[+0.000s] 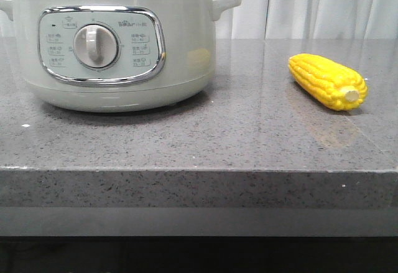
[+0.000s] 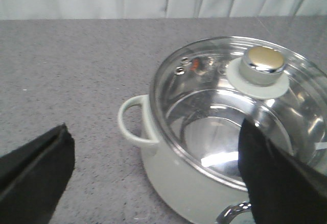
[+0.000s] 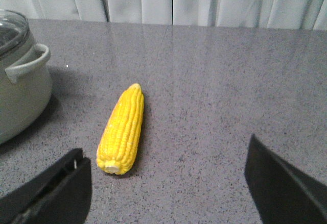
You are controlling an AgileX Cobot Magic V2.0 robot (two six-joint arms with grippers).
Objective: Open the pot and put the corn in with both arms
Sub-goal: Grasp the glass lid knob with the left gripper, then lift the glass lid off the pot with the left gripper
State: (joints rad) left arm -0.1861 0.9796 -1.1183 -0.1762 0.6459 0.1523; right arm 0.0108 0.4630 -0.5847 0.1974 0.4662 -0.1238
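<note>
The pale mint-green pot (image 1: pixel 112 43) stands at the left of the counter, its dial panel facing forward and its glass lid (image 2: pixel 240 112) closed, with a chrome knob (image 2: pixel 263 63) on top. The yellow corn (image 1: pixel 328 81) lies on the counter at the right, stub end toward the front. My left gripper (image 2: pixel 161 168) hovers open above the pot's near side, one finger over the lid's rim, nothing held. My right gripper (image 3: pixel 168 178) is open above the counter, the corn (image 3: pixel 122 128) just ahead of it, near one finger. Neither gripper shows in the front view.
A grey speckled stone counter (image 1: pixel 249 130) carries both things, its front edge (image 1: pixel 199 170) close to the camera. Pale curtains (image 1: pixel 311 2) hang behind. The pot's side handle (image 2: pixel 134 122) sticks out toward the bare counter.
</note>
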